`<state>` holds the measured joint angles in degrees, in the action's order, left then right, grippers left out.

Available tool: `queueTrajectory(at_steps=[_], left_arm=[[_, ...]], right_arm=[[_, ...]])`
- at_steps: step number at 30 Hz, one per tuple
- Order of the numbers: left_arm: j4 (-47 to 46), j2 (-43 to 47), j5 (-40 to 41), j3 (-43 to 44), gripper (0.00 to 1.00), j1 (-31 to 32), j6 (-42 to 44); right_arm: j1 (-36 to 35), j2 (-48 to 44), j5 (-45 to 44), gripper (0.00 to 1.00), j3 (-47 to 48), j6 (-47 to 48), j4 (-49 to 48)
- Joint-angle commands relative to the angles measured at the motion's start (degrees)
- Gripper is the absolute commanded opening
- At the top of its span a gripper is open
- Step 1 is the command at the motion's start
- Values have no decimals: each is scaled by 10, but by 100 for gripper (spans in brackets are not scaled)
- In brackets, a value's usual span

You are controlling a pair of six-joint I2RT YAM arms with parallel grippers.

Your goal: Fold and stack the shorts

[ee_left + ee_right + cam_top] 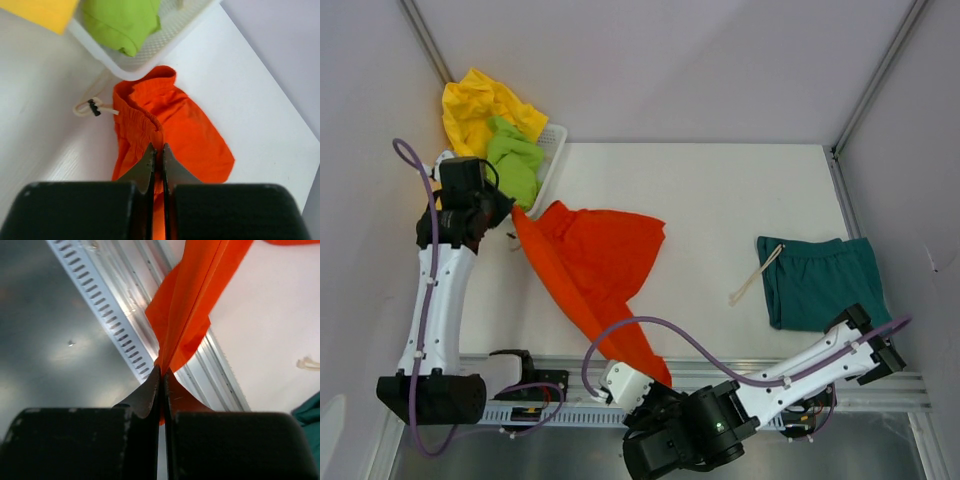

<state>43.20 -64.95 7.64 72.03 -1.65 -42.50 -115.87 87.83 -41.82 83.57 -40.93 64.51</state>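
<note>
The orange-red shorts (595, 265) are stretched across the table between my two grippers. My left gripper (510, 212) is shut on their elastic waist (145, 122) at the far left, beside the basket. My right gripper (655, 385) is shut on their other end (187, 295) over the table's near rail. The dark teal shorts (817, 280) lie folded flat at the right, pale drawstring (755, 275) trailing left. The lime green shorts (515, 160) and yellow shorts (480, 105) lie in the basket.
The white plastic basket (552, 160) stands at the back left; its corner (145, 62) is just beyond the orange waist. A loose drawstring knot (90, 107) lies on the table. The slotted metal rail (570, 405) runs along the near edge.
</note>
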Motion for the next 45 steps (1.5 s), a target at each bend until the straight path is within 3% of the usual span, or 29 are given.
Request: queueTrajectory(at_steps=[1, 5, 9, 13, 16, 19, 20, 22, 23, 25, 27, 28, 29, 32, 33, 35, 36, 39, 42, 43, 45], left_arm=[[131, -10, 66, 82, 0, -23, 0], [141, 3, 49, 96, 0, -33, -17], [109, 12, 5, 133, 0, -41, -40], [81, -39, -57, 200, 0, -41, -72], [42, -50, -93, 218, 0, -40, -117], [-70, -45, -98, 205, 0, -35, -163], [-98, -47, -89, 204, 0, -28, -193], [-166, -76, -90, 204, 0, -24, -227], [-188, -92, -106, 211, 0, -18, -256], [-250, -148, -123, 233, 0, -5, -302], [-340, -204, -146, 255, 0, 10, -333], [-360, -225, -155, 273, 0, 10, -340], [-370, -248, -159, 319, 0, 30, -343], [-332, -361, -151, 491, 0, 59, -317], [-316, -393, -147, 637, 0, 64, -313], [-326, -475, -154, 727, 0, 69, -321], [-349, -489, -162, 741, 0, 70, -328], [-390, -490, -156, 720, 0, 74, -318], [-424, -440, -145, 629, 0, 77, -285], [-430, -424, -148, 542, 0, 77, -282], [-496, -366, -141, 478, 0, 77, -280]], right_arm=[[-17, -17, 68, 0, 50, 39, 13], [8, -63, 25, 0, 93, 31, 70], [114, -123, 16, 0, 95, 62, 67], [309, -160, 33, 0, 94, 154, -13], [391, -173, 53, 0, 106, 252, -80], [539, -164, 106, 0, 117, 341, -150], [619, -158, 118, 0, 121, 359, -169], [704, -120, 171, 0, 133, 385, -220], [780, -103, 191, 0, 153, 386, -236], [852, -45, 270, 0, 182, 382, -275], [938, 30, 324, 0, 269, 358, -280], [961, 59, 341, 0, 314, 358, -270], [980, 87, 354, 0, 424, 343, -256], [1029, 194, 399, 0, 597, 330, -218], [1034, 211, 400, 0, 679, 328, -222], [1051, 222, 407, 0, 696, 320, -251], [1056, 213, 411, 0, 660, 316, -295], [1075, 180, 447, 0, 593, 304, -352], [1075, 154, 471, 0, 524, 307, -366], [1075, 144, 488, 0, 475, 307, -372], [1075, 105, 502, 0, 419, 311, -393]])
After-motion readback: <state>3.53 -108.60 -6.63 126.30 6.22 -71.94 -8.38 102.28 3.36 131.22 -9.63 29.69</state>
